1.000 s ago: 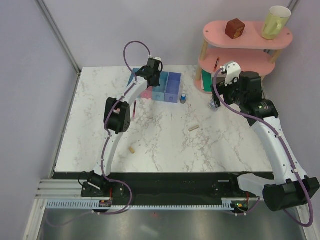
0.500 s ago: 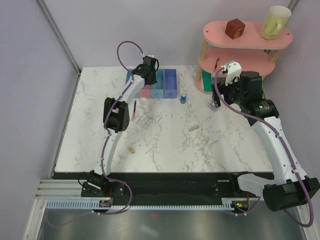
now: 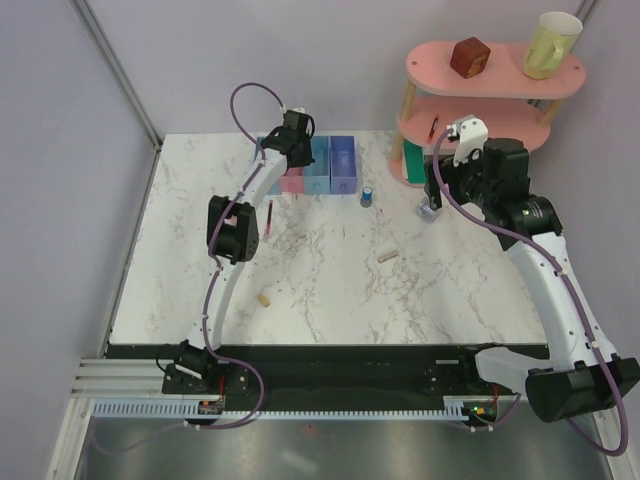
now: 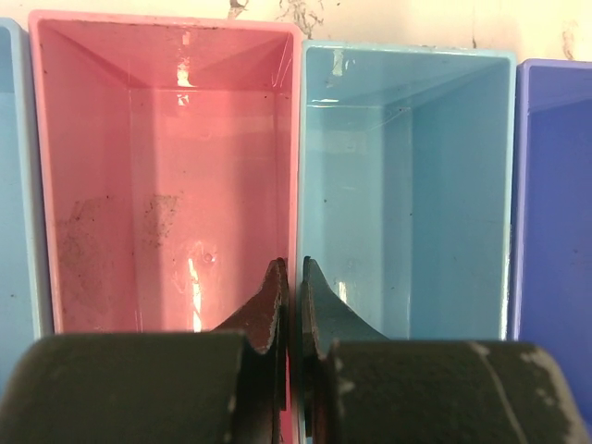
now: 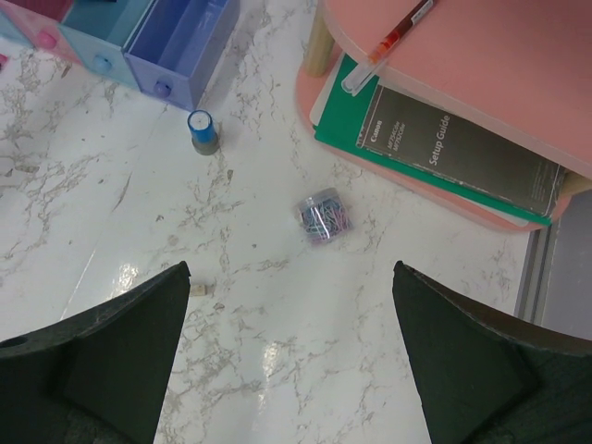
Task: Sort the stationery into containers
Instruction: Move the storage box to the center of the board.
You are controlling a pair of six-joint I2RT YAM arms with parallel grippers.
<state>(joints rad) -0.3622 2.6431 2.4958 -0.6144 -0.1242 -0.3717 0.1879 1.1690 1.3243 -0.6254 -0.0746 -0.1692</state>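
Containers (image 4: 176, 185) beneath left tool (image 4: 293, 270) pinched together, left arm (image 3: 262, 180) stretched forward, right tool (image 5: 291, 277) spread wide above clear tub (image 5: 324, 217)

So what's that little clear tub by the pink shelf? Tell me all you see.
The clear round tub is a small see-through plastic pot, seen from above, filled with paper clips in pink, blue and silver. It sits on the white marbled table, near the pink shelf but apart from it, touching nothing else. The right gripper hangs open above it. A lid cannot be made out.
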